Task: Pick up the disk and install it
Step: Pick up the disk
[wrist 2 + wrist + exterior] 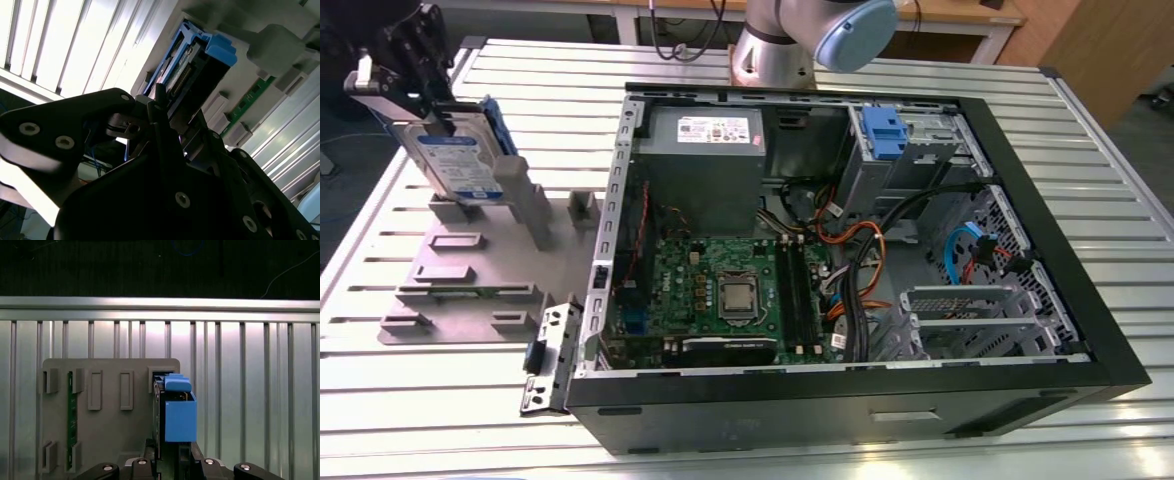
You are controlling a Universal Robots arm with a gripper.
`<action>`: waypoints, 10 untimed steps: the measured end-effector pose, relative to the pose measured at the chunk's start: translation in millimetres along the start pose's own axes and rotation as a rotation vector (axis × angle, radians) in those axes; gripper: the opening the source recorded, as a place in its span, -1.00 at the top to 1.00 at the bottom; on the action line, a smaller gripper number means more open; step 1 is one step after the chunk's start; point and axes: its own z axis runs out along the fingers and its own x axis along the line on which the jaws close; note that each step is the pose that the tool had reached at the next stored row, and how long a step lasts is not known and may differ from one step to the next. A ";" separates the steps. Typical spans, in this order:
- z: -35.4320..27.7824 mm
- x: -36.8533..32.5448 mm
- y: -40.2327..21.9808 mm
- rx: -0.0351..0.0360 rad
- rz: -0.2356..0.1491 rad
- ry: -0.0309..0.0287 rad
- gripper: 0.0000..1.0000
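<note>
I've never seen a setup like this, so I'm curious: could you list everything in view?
table: one, silver, slatted, under everything
computer case: one, black, open, mid-table
power supply box: one, grey, inside case
circuit board: one, green, inside case
cables: several, orange, blue, black, inside case
bracket: one, blue, case's drive bay
tray: one, grey, exterior view's left of case
disk: one, silver-grey with blue frame, upright over tray
arm: one, silver, pale blue cap, beyond case
gripper: one, black, shut on disk
</note>
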 end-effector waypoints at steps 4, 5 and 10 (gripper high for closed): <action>-4.0 -0.2 0.0 0.0000 0.000 0.0000 0.30; -4.9 -0.2 0.0 0.0000 0.000 0.0000 0.30; -8.2 -0.4 0.0 0.0004 0.000 -0.0002 0.30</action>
